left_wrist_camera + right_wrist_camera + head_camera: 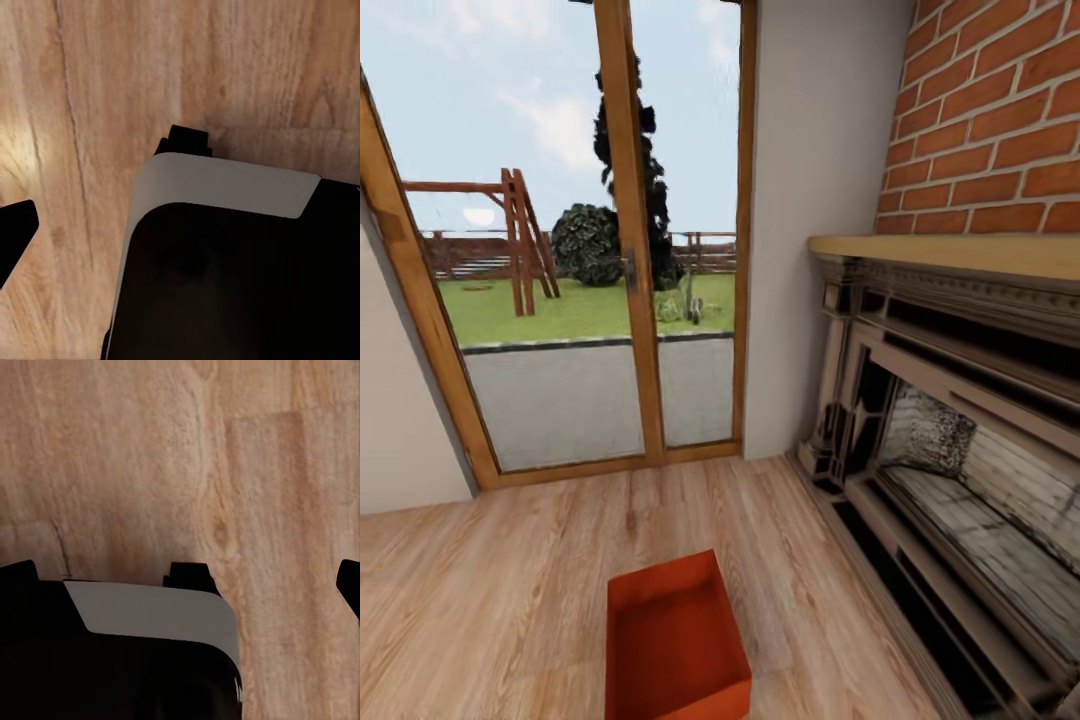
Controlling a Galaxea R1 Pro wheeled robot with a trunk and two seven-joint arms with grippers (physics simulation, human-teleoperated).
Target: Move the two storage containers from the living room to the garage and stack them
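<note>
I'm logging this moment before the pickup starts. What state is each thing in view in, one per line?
Orange-red rectangular open-top storage container: upright on the light wood plank floor, empty, not held.
Wooden-framed glass door: shut.
Brick fireplace: unlit.
Left gripper: jaws too little in view to tell.
Right gripper: jaws too little in view to tell.

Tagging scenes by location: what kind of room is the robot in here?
Most likely a living room: a brick fireplace with a wooden mantel, light wood plank floor, and a glazed patio door onto a garden. One orange-red storage container sits on the planks.
</note>
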